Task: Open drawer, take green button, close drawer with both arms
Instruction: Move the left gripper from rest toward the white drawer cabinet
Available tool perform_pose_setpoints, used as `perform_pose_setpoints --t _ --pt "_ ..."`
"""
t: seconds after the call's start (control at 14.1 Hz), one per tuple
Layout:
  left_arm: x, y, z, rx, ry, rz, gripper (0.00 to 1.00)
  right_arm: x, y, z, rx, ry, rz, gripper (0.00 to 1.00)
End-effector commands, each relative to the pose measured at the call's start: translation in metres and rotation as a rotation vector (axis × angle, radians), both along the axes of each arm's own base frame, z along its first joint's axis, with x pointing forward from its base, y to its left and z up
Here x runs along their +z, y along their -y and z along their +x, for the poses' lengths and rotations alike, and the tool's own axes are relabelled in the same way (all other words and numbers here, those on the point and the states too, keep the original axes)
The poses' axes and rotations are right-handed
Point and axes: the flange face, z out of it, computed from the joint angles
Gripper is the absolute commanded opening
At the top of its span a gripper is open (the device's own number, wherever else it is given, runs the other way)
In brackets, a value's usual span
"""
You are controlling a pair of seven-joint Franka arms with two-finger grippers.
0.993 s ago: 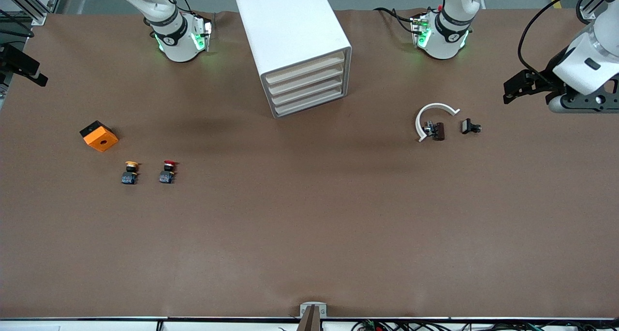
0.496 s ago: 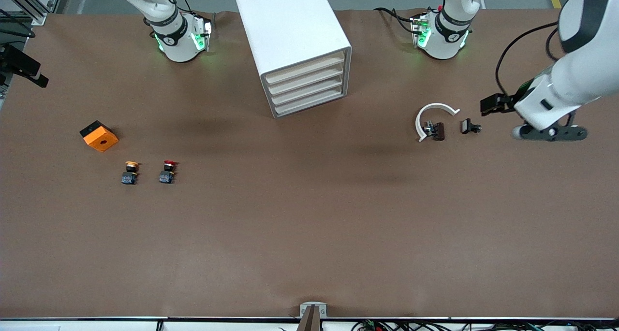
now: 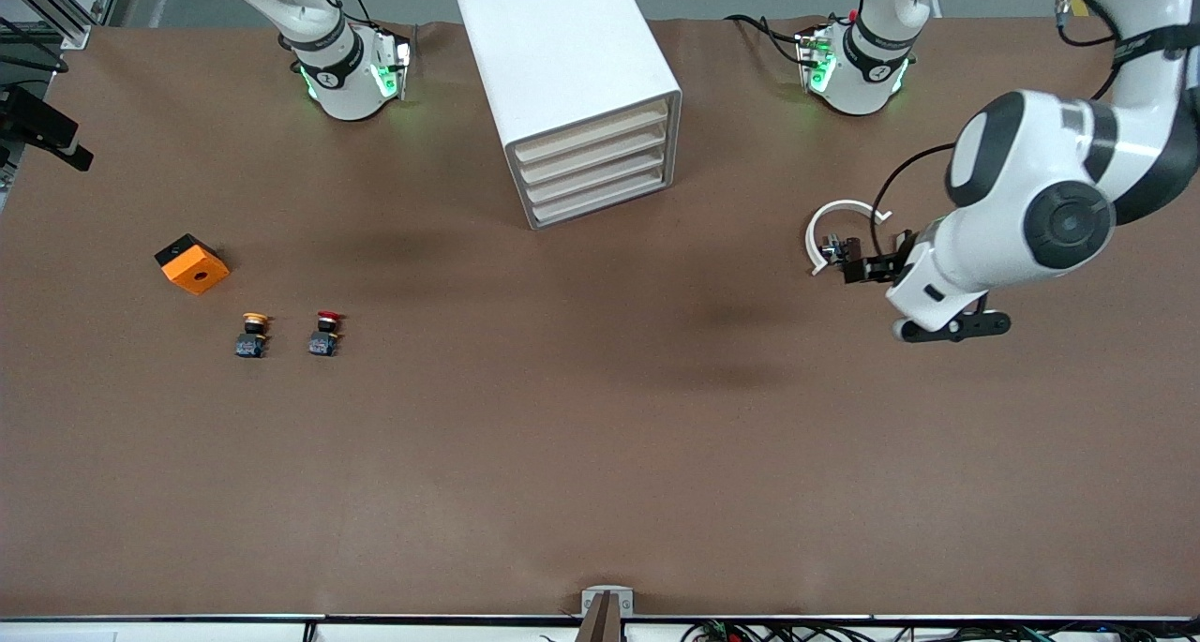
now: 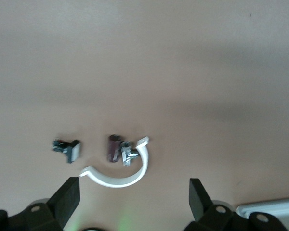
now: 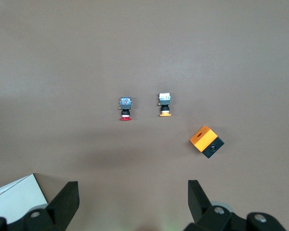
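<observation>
Drawers [image 3: 592,155] shut, so you can't see inside them.
Your right claw [image 5: 130,195] gapes empty over the red button [image 5: 125,108] and yellow button [image 5: 164,104]; cabinet [image 3: 562,70] stands top centre; left claw [image 4: 130,192] hangs wide, empty, above the white clip [image 4: 120,177].

Matt brown bench [image 3: 600,455], like paper or felt. Glossy white plastic arms [image 3: 1022,201] with black joint rings. Smooth white cabinet [image 3: 562,52] with matt beige drawer fronts [image 3: 600,169]. Smooth orange plastic block [image 3: 194,267].
</observation>
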Motion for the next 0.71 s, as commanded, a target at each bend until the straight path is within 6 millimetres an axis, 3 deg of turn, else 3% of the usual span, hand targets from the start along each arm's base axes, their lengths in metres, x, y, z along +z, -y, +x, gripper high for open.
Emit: perform_pose_setpoints --t 0.0,0.28,0.43,0.64 --pt "-0.023 0.027 0.008 0.115 0.01 0.005 1.0 0.005 0.0 -0.006 0.019 0.02 -0.01 1.0" --pt "-0.054 0.061 0.008 0.285 -0.026 0.068 1.0 0.005 0.001 -0.006 0.031 0.018 -0.013 1.0" --pt "-0.057 0.078 0.009 0.428 -0.037 0.109 1.0 0.005 0.001 -0.006 0.03 0.017 -0.013 1.0" --pt "-0.085 0.108 0.012 0.58 -0.085 0.145 1.0 0.004 0.001 -0.006 0.028 0.015 -0.013 1.0"
